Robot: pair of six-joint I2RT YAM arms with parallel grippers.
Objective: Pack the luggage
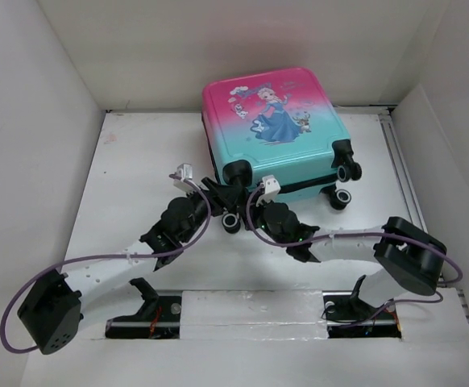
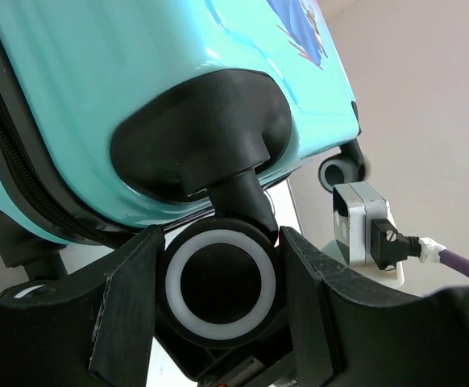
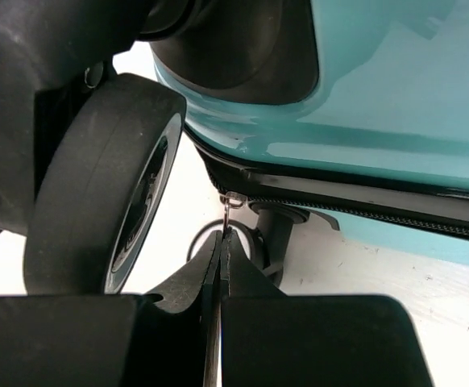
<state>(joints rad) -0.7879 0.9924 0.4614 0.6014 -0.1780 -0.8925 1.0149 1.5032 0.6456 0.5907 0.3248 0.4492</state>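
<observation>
Luggage [image 1: 279, 121] is shut. One wheel [image 2: 221, 282] is clamped between the left gripper [image 2: 222, 246] fingers; the zipper pull [image 3: 229, 211] is pinched in the clenched right gripper [image 3: 221, 240], zipper [image 3: 363, 208] just above it.

Far wheel [image 2: 337, 172] of the luggage [image 2: 138, 72] a blur — zipper pull [image 3: 230, 211] at the right tool [image 3: 221, 239] tiny, grip visible.

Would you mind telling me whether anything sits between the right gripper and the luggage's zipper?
Nothing visible does: the right gripper is shut on the zipper pull, just below the black zipper trim of the luggage.
</observation>
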